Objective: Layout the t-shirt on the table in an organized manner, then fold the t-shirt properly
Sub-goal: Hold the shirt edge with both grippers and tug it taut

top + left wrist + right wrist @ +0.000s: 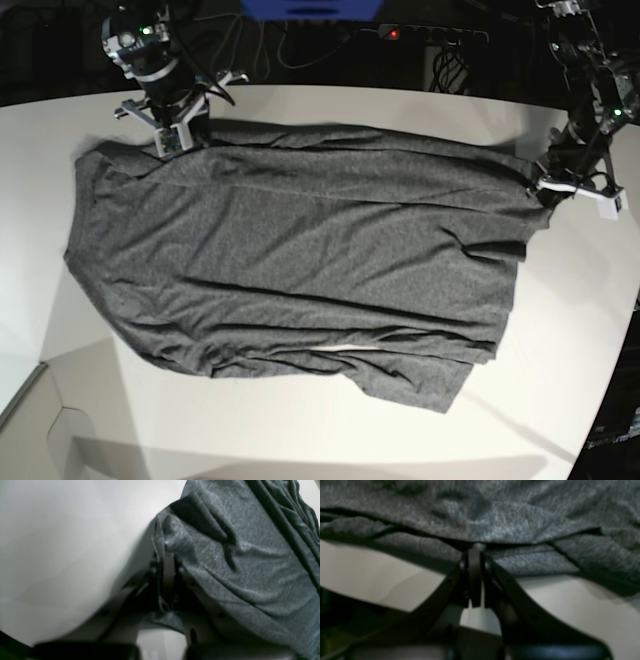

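Note:
The dark grey t-shirt [300, 260] lies spread wide and wrinkled across the white table [300, 445]. At the far left my right gripper [188, 141] is shut on the shirt's back edge. The right wrist view shows its closed jaws [475, 549] pinching the hem of the t-shirt [495, 517] well above the table [570, 602]. At the right my left gripper [541, 188] is shut on the shirt's right edge. In the left wrist view its gripper [167, 555] holds a bunched fold of t-shirt [250, 555] over the table [62, 555].
A power strip [430, 35] and cables run behind the table's back edge. The table's curved edge [610, 370] drops off at the right. Bare white tabletop lies in front of the shirt and to its left.

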